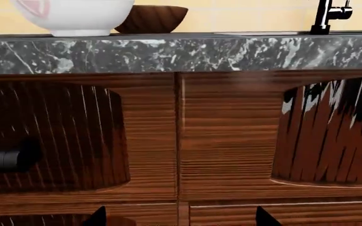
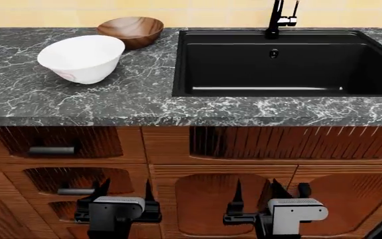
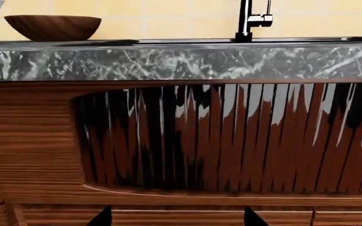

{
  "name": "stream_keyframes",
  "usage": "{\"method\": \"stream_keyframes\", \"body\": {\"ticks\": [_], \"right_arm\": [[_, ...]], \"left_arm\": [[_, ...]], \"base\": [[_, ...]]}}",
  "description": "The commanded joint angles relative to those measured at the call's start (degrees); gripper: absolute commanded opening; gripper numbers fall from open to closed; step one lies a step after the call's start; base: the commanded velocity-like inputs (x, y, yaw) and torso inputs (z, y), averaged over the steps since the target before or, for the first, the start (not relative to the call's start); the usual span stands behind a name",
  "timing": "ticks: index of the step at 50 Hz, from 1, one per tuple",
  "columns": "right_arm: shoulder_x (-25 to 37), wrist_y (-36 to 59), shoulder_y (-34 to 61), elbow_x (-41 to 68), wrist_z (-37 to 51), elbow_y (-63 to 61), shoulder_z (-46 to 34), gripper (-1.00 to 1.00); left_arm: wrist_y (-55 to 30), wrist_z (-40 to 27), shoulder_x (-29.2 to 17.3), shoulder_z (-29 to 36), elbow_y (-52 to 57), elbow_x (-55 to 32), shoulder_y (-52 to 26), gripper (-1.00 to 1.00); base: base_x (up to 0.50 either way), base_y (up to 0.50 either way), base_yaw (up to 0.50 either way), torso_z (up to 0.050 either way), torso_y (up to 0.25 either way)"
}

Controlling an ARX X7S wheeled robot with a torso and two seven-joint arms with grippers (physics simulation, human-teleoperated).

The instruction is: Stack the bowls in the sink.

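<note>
left gripper (image 2: 123, 191) jaws spread, empty; right gripper (image 2: 254, 191) same | risk: white bowl (image 2: 81, 58) knocks brown bowl (image 2: 131, 31) at its 1 o'clock

White bowl (image 2: 81, 57): plain glossy white, with a faint pinkish mark low on its side.
Brown bowl (image 2: 131, 30): glossy reddish brown, dark wood grain.
Sink (image 2: 270, 79): matte black throughout; faucet (image 2: 278, 17) black.
Table (image 2: 111, 99): dark grey-black marble, white veining.
Wall (image 2: 45, 12): pale yellow tiles.
Cabinets (image 2: 171, 149): warm red-brown wood with horizontal grain; recessed panels darker, ribbed in vertical stripes, with glossy white reflections; drawer handles (image 2: 51, 150) dark grey.
Left gripper (image 2: 123, 191): black fingers, light grey body.
Right gripper (image 2: 254, 191): black fingers, light grey body.
</note>
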Motion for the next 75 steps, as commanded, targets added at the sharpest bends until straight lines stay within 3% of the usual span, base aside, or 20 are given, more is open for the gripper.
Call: {"method": "stream_keyframes", "body": {"ticks": [1,36,45,49,53,56,59,61,64,66,67,68,70,71,74,75], "right_arm": [[0.4,-0.3,0.3,0.7,0.3,0.5,-0.5,1.0],[1.4,-0.7,0.0,2.3,1.2,-0.2,-2.0,1.0],[1.4,2.3,0.1,4.9,1.8,-1.7,-1.5,1.0],[3.4,11.2,-0.6,5.9,3.8,-10.5,-2.1,1.0],[7.7,24.2,-1.0,7.6,6.8,-26.1,-1.1,1.0],[10.5,37.8,0.1,13.6,9.1,-39.3,2.1,1.0],[13.6,52.3,4.2,19.4,12.9,-52.8,5.9,1.0],[17.4,60.9,9.0,31.0,20.2,-59.2,10.9,1.0],[36.5,51.4,16.1,56.8,45.1,-59.3,8.4,1.0],[46.3,43.6,19.9,67.5,53.5,-59.3,4.5,1.0],[50.5,40.3,22.5,70.5,56.4,-59.3,2.2,1.0],[54.0,37.1,24.9,71.8,58.4,-59.3,-0.4,1.0],[60.1,29.7,29.0,74.8,60.9,-59.3,-4.5,1.0],[62.1,28.1,31.3,76.3,62.1,-59.3,-6.3,1.0],[64.5,31.4,40.6,86.3,66.3,-59.3,-5.5,1.0],[63.9,34.6,43.9,91.2,68.3,-59.3,-3.3,1.0]], "left_arm": [[0.1,-0.5,-0.4,0.5,-0.1,-0.6,-0.1,1.0],[0.3,-1.8,-1.6,2.0,-0.2,-1.7,-0.3,1.0],[-0.1,-2.4,-1.8,2.3,0.1,-1.8,-0.4,1.0],[-2.9,-3.5,-2.0,2.4,3.7,-1.9,-0.2,1.0],[-11.5,-4.1,-3.9,3.3,13.7,-1.8,-0.3,1.0],[-23.5,-5.0,-6.0,1.8,26.5,-4.7,-2.4,1.0],[-41.5,-6.7,-8.7,-0.1,42.0,-8.9,-8.3,1.0],[-55.7,-7.8,-10.0,-3.2,51.1,-13.5,-14.5,1.0],[-76.2,-9.6,-9.9,-11.7,61.4,-23.6,-25.3,1.0],[-83.4,-25.6,-13.8,-20.9,61.4,-40.8,-32.9,1.0],[-88.9,-33.8,-12.8,-27.5,60.8,-49.4,-36.8,1.0],[-88.2,-42.4,-15.1,-28.3,57.4,-57.9,-39.8,1.0],[-81.5,-59.6,-23.2,-22.2,52.5,-75.1,-45.8,1.0],[-79.7,-64.9,-25.7,-20.1,51.3,-83.7,-48.1,1.0],[-73.4,-73.9,-33.4,-12.0,47.1,-109.5,-58.8,1.0],[-71.4,-76.1,-34.9,-9.1,45.6,-114.2,-62.6,1.0]], "base": [[-0.02,0.5,0.0,0.0,0.0],[-0.03,0.46,0.0,0.0,0.0],[0.0,0.02,0.0,0.0,0.0],[0.0,0.0,0.0,0.0,0.0],[0.0,0.0,0.0,0.0,0.0],[0.0,0.0,0.0,0.0,0.0],[0.0,0.0,0.0,0.0,0.0],[0.0,0.0,0.0,0.0,0.0],[0.0,0.0,0.0,0.0,0.0],[0.0,0.0,0.0,0.0,0.0],[0.0,0.0,0.0,0.0,0.0],[0.0,0.0,0.0,0.0,0.0],[0.0,0.0,0.0,0.0,0.0],[0.0,0.0,0.0,0.0,0.0],[0.0,0.0,0.0,0.0,0.0],[0.0,0.0,0.0,0.0,0.0]]}}
